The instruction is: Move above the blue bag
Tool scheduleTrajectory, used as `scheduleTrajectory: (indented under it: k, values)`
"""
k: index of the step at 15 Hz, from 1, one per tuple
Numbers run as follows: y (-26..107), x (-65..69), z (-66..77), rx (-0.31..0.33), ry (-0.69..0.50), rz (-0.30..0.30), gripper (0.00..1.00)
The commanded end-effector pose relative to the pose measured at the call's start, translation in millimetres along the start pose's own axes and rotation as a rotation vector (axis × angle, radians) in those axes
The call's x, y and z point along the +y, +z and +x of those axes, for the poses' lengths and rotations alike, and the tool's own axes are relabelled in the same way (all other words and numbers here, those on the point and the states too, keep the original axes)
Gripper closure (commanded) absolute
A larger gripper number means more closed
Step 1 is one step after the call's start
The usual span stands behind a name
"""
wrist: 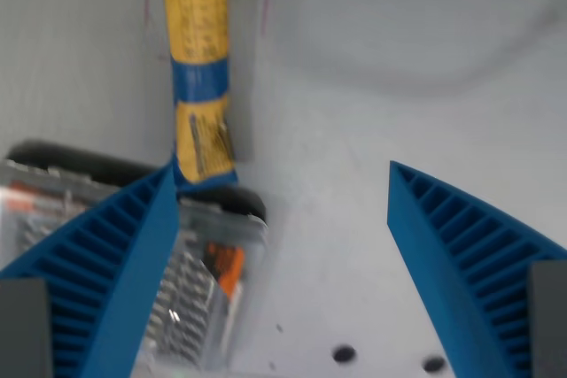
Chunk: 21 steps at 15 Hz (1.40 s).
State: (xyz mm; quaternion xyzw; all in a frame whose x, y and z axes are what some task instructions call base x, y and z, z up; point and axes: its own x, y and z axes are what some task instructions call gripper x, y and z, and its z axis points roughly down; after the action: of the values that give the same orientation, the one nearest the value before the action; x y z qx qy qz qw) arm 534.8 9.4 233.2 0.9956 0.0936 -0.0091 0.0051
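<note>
A long blue bag (198, 68) with yellow printed panels lies on the pale table, running from the top edge down to just above my left finger's tip. My gripper (282, 174) is open, its two blue ribbed fingers (124, 263) spread wide with nothing between them. The bag's lower end sits beside the left fingertip, to the wrist view's left of the gap. The picture is slightly blurred.
A clear plastic case (190, 298) with a black edge and orange and metal contents lies at lower left, partly hidden behind the left finger. Two dark holes (344, 353) mark the table near the bottom. A thin red line (265, 6) runs beside the bag.
</note>
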Motion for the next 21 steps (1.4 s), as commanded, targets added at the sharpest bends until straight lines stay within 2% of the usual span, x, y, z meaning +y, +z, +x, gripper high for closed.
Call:
scheduleTrajectory:
  k: [1,13,17,21]
  values:
    - [11.9,-8.5,5.8,0.048,0.074,-0.060,0.00]
    - [71.7,-34.0,32.1,0.003,0.099,-0.093,0.00]
    - [83.4,-39.7,37.5,-0.003,0.097,-0.100,0.00]
    - [89.1,-43.0,39.6,0.000,0.091,-0.101,0.00]
